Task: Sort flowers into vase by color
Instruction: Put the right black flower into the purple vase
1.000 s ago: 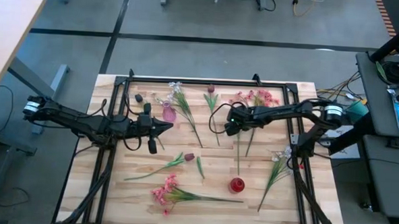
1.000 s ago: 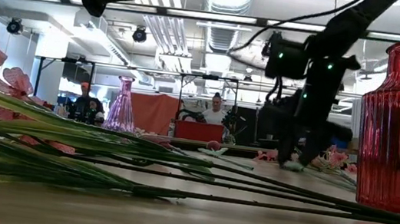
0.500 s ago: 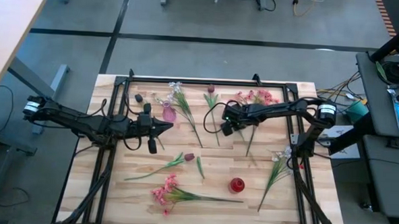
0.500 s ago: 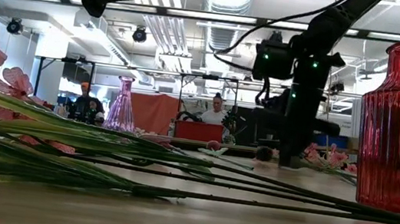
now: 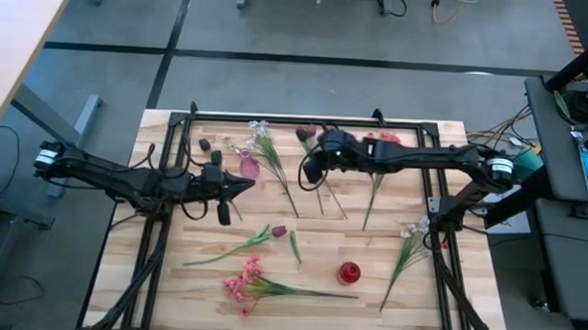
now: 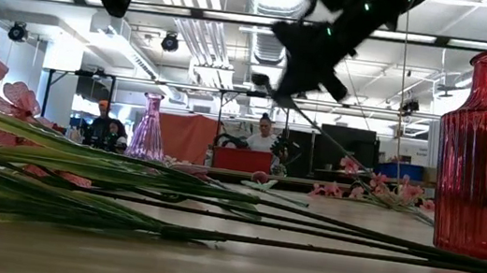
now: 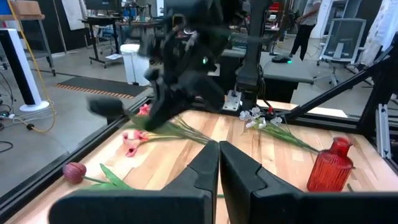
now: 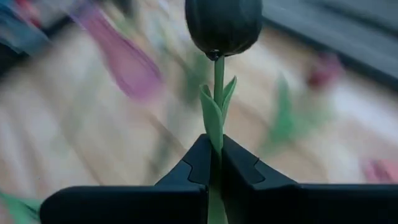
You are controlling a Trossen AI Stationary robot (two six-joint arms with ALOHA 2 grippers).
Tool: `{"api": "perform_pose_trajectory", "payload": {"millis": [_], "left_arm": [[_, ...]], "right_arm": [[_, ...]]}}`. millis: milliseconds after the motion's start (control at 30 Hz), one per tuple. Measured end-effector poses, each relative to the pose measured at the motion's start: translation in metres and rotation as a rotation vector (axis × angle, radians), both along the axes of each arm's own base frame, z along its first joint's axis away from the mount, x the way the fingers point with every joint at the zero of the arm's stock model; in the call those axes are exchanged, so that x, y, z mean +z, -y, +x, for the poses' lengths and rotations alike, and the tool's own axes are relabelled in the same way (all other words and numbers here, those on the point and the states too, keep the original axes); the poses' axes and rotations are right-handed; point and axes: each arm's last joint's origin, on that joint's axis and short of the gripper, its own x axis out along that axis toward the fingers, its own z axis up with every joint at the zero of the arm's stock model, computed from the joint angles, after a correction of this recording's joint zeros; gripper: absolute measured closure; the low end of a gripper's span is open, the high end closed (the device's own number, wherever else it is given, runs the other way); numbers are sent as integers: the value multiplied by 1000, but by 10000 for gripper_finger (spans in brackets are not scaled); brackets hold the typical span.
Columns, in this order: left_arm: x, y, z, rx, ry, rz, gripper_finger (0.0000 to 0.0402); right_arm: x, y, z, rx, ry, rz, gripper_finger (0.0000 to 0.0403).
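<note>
1. Right gripper [image 8: 214,165] is clamped on the green stem of a black tulip [image 8: 222,26], the bud standing just past the fingertips; in the high view this gripper [image 5: 310,164] sits over the table's far middle.
2. Left gripper [image 7: 218,163] has its fingers pressed together and holds nothing, near the pink vase [image 5: 246,166].
3. Red vase [image 5: 348,274] stands toward the near edge, well apart from the pink one.
4. Pink spray [image 5: 244,281] lies beside the red vase; another tulip [image 5: 278,230] lies mid-table.
5. Whitish spray [image 5: 410,232] lies at the right; its blooms are probably white, though the view is poor.
</note>
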Motion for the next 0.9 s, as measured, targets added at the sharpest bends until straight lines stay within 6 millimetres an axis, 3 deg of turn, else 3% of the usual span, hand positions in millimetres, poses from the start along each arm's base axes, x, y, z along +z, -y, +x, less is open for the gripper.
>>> {"api": "perform_pose_trajectory", "payload": {"millis": [200,400,600,900], "left_arm": [[24,0,-5,0,-90,-28,402],[36,10,-13,-49,-52,-31,402],[31,21,-33,-29,-23,-7,402],[27,22,-56,-47,3,-7,402]], "right_arm": [[24,-2,18,114,321,-125,390],[29,1,34,161,536,-240,390],[26,4,47,165,713,-335,390],[23,8,66,173,933,-500,390]]}}
